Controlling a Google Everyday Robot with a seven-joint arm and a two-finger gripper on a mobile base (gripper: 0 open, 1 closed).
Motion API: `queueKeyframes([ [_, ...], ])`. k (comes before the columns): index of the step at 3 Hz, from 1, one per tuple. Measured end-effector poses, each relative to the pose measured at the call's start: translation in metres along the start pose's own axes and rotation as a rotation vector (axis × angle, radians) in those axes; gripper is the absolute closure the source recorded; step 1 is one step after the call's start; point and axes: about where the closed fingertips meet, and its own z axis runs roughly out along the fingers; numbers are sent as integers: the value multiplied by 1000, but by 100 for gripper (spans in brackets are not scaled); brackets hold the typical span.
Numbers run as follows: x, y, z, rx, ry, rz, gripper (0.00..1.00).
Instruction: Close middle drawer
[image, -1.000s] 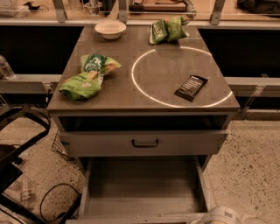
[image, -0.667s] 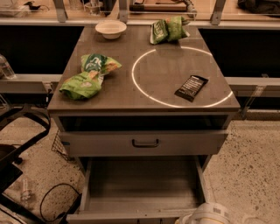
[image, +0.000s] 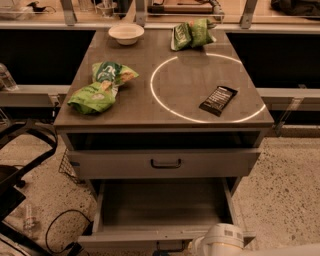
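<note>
**Still open: middle drawer pulled far out, arm edging along its front**

Now the middle drawer (image: 161, 206) stands drawn well out of the grey cabinet (image: 75, 131), its plain tray bare to view and its front at the bottom edge of the view; it has gone in a little since a second ago. The gripper (image: 216, 241) shows only as a white rounded body at the bottom edge, just at the drawer's front rim and right of the small dark handle (image: 168, 246); whether it is released or clenched I cannot tell. A second ago that white body sat further right, near the drawer's right corner; it has since come leftward along the front, and more of it shows. Above, the top drawer (image: 165, 163) stands slightly out. On the cabinet top nothing has moved: a white bowl (image: 126, 33) at the back left; a green bag (image: 192, 33) at the back right; a green bag (image: 103, 86) at the left; a dark packet (image: 218, 100) lying inside a ring of light (image: 152, 95).
</note>
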Motion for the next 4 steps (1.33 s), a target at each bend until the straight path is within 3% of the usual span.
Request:
queueKeyframes([
  [1, -18, -40, 2, 44, 27, -57, 100],
  [4, -17, -41, 1, 44, 27, -57, 100],
])
